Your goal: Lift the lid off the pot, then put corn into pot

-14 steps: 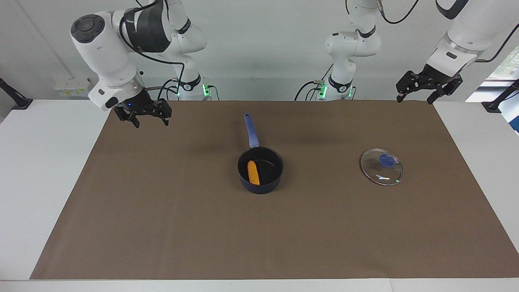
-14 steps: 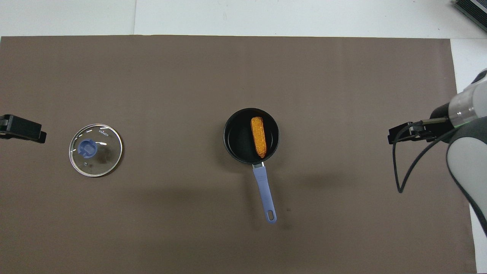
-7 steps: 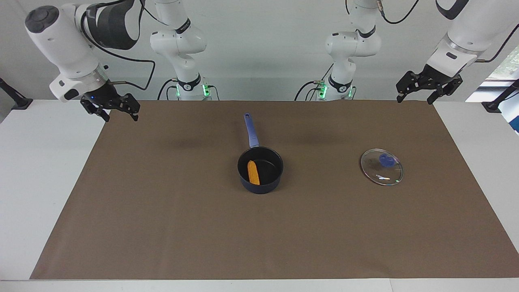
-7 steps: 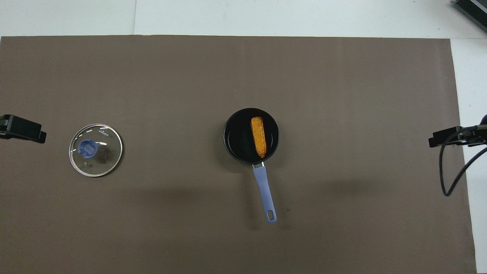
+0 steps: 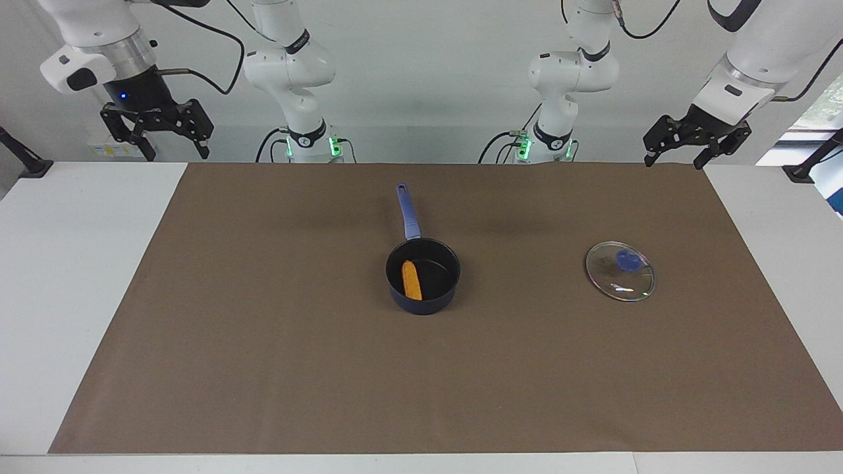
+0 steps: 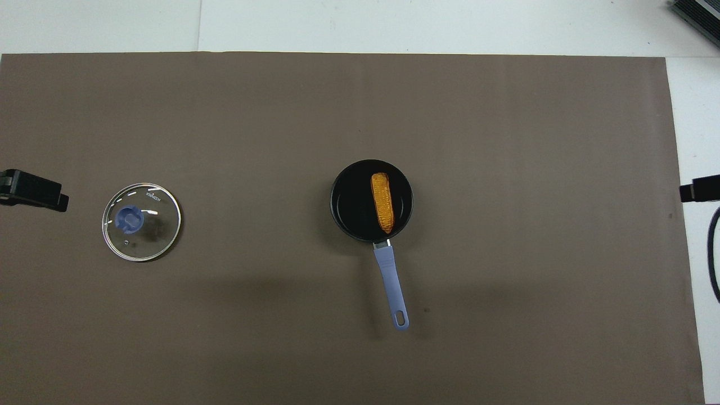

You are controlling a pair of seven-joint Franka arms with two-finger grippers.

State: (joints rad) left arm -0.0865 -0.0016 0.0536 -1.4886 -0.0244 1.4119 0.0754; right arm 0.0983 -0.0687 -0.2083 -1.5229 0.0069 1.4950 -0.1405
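Brown matting (image 5: pixel 263 368) covers the counter. Corn (image 5: pixel 411 280) lies inside the pot (image 5: pixel 423 303); the fragile, slippery glass lid (image 5: pixel 620 271), best gripped by its knob, rests toward the left arm's end. Left claw (image 5: pixel 681 155) and right claw (image 5: pixel 158 141) hang apart, empty.

A big white table (image 5: pixel 79 276) fills the room's middle. A brown mat (image 5: pixel 421 382) covers most of its top, and white shows at both ends. A plain pale wall (image 5: pixel 428 79) stands at the back. A small white socket box (image 5: pixel 105 150) sits low on it. Daylight comes through a window (image 5: pixel 820 105) at one edge.
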